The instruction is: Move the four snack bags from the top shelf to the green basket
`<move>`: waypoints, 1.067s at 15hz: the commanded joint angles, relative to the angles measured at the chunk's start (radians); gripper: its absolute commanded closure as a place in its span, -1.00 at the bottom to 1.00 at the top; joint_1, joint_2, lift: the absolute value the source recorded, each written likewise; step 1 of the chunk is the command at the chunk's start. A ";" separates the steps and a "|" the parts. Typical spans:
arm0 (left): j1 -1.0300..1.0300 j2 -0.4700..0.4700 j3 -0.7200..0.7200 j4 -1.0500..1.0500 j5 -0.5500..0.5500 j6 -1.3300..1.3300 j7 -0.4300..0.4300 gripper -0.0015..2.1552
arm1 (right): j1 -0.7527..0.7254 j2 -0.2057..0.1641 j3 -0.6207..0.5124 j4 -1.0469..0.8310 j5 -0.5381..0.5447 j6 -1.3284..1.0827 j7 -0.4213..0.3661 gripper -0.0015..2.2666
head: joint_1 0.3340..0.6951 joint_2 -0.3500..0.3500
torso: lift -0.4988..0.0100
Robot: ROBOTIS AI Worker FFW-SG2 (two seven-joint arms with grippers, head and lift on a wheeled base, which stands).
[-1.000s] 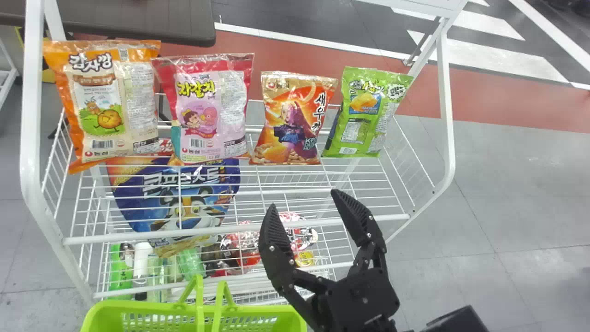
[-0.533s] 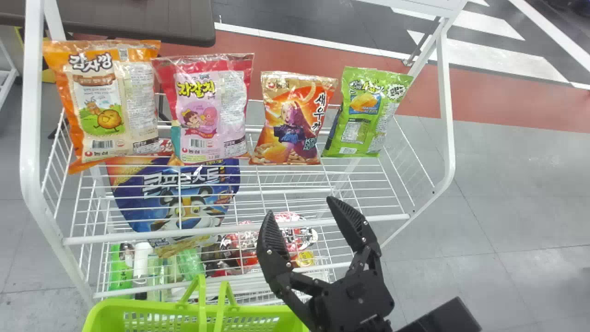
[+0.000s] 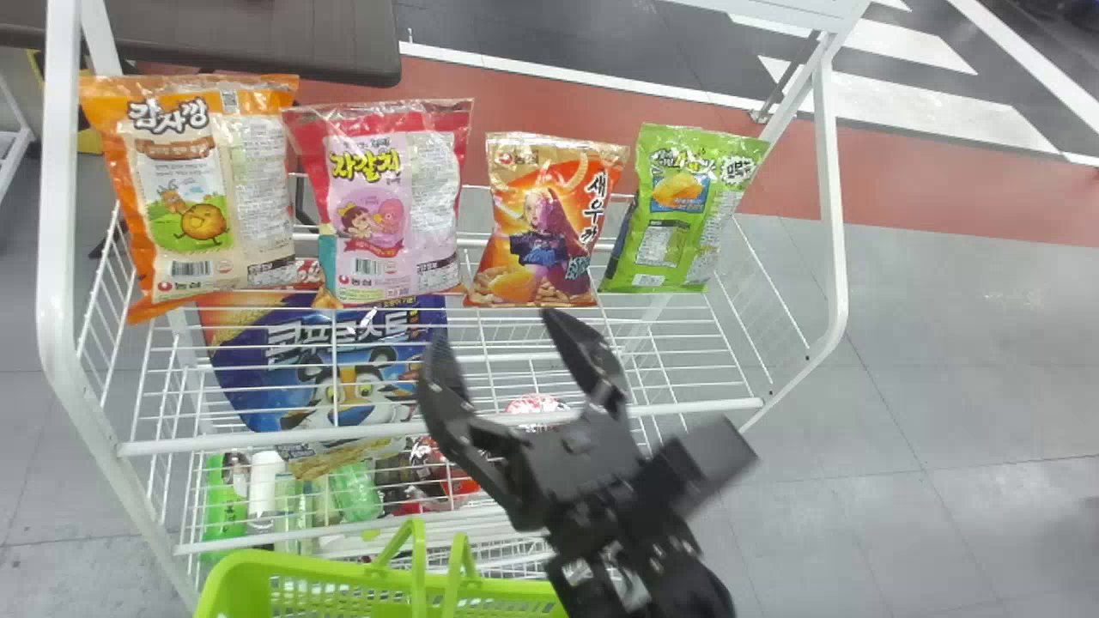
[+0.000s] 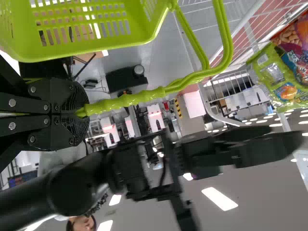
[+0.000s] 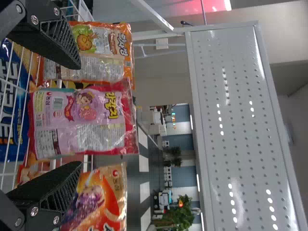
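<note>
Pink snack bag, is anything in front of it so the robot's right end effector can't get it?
Nothing that I can see blocks the right end effector. The pink bag faces its open fingers, with the orange-and-cream bag and the orange-and-gold bag beside it.

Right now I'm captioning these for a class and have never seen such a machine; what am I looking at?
This is a two-armed robot. One picture looks down from its head; two come from its wrists, one upside down and one turned sideways. On the white wire top shelf stand an orange-and-cream snack bag, a pink-and-red one, a gold-and-orange one and a green one. The black left gripper holds the handle of the bright green plastic basket. The black, two-fingered right gripper is open and empty.
</note>
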 commanded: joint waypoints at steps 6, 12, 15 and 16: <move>-0.038 0.014 -0.004 0.053 0.004 0.000 0.011 0.32 | -0.509 0.093 0.133 0.272 -0.008 0.473 0.000 -0.88 | 1.00 -0.25 | 0.96; -0.088 0.022 0.024 0.147 0.027 -0.077 -0.005 0.32 | -0.739 0.093 0.192 0.528 -0.046 0.491 0.011 -0.88 | 1.00 0.09 | 0.96; -0.111 0.025 0.026 0.179 0.036 -0.101 -0.005 0.32 | -0.799 0.093 0.214 0.601 -0.101 0.473 0.012 -0.87 | 1.00 0.20 | 0.96; -0.116 0.027 0.026 0.184 0.039 -0.101 -0.005 0.32 | -0.813 0.093 0.217 0.618 -0.107 0.464 0.015 -0.86 | 1.00 0.22 | 0.96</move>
